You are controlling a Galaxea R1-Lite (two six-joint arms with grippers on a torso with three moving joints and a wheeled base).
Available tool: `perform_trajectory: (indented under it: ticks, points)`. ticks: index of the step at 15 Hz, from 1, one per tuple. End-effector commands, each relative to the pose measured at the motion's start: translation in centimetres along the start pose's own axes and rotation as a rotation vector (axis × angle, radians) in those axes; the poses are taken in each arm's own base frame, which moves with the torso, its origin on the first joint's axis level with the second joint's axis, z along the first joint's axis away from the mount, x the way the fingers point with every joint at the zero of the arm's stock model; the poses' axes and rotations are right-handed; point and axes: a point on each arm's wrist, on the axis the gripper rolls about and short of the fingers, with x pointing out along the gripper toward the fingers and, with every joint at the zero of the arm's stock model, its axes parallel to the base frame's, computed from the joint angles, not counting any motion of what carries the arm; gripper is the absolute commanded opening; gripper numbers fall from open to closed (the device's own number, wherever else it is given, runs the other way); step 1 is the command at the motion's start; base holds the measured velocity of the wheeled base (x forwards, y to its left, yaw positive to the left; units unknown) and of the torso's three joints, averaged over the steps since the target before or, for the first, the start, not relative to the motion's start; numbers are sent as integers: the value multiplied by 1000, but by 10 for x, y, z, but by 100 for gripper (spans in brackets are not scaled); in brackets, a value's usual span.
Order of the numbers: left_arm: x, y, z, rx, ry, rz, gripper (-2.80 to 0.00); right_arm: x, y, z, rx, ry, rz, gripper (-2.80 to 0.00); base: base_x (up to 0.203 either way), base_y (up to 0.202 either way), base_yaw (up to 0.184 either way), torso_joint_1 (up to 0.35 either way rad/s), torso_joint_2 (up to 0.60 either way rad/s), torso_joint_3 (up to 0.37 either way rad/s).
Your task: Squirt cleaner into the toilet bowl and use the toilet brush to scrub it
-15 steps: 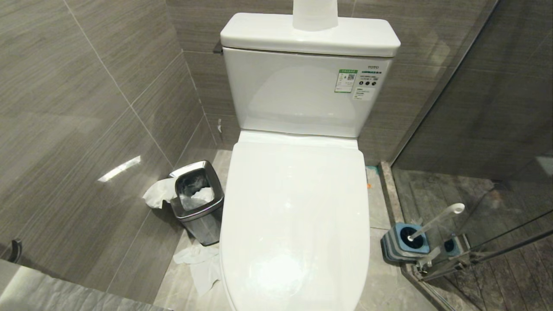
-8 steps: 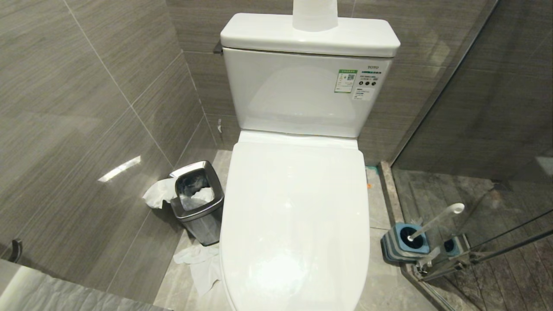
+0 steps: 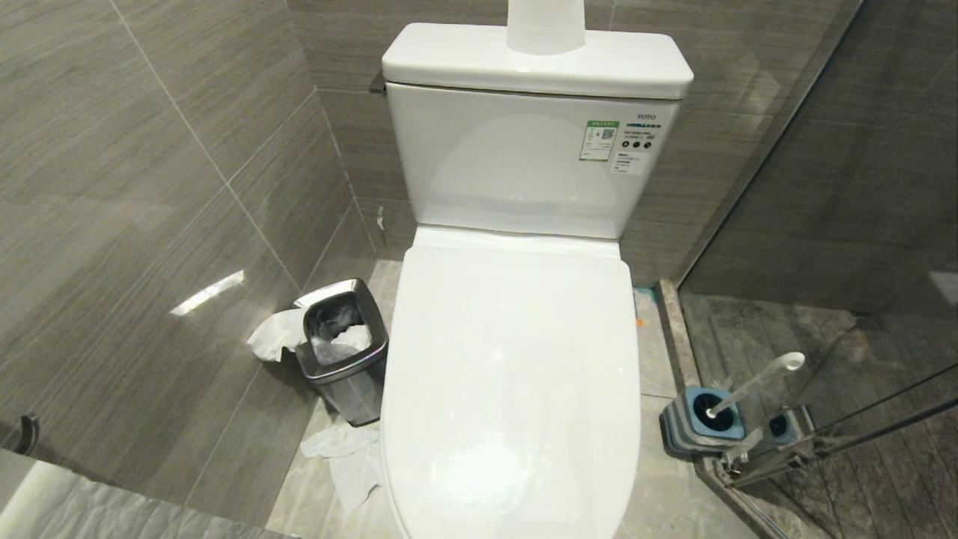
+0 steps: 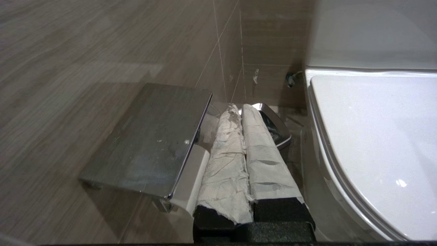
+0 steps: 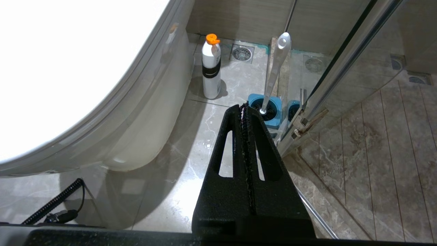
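Observation:
The white toilet has its lid (image 3: 516, 374) down, so the inside of the toilet bowl is hidden; only the bowl's outer wall (image 5: 146, 112) shows. A cleaner bottle is in view. The toilet brush (image 3: 756, 385) leans in its grey holder with a blue top (image 3: 703, 419) on the floor to the toilet's right, against the glass. Neither arm shows in the head view. My right gripper (image 5: 243, 106) is shut and empty, low over the floor just short of the brush (image 5: 276, 68) and its holder (image 5: 271, 111). My left gripper (image 4: 240, 108), its fingers wrapped in white, is shut and empty beside the toilet's left side.
A steel waste bin (image 3: 344, 352) with tissue stands left of the toilet, and tissue (image 3: 352, 457) lies on the floor. A chrome paper holder (image 4: 153, 136) juts from the left wall. A white bottle with an orange cap (image 5: 211, 68) stands by the bowl. The glass shower door (image 3: 861, 224) closes off the right.

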Motion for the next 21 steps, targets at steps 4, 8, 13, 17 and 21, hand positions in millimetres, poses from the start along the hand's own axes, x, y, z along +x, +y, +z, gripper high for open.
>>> perform_trajectory:
  ticks: [4, 8, 13, 17, 21]
  points:
    - [34, -11, -56, 59, 2, -107, -280, 0, 0, 0, 0, 1, 0, -280, 0, 0, 0, 0, 0, 0]
    - [45, -18, -106, 13, 150, -196, -280, 0, 0, 0, 0, 1, 0, -280, 0, 0, 0, 0, 0, 0]
    - [49, -20, -128, 8, 189, -209, -280, 0, 0, 0, 0, 1, 0, -280, 0, 0, 0, 0, 0, 0]
    - [47, -20, -136, 39, 264, -177, -280, 0, 0, 0, 0, 1, 0, -280, 0, 0, 0, 0, 0, 0]
    - [47, -20, -136, 39, 268, -199, -280, 0, 0, 0, 0, 1, 0, -280, 0, 0, 0, 0, 0, 0]
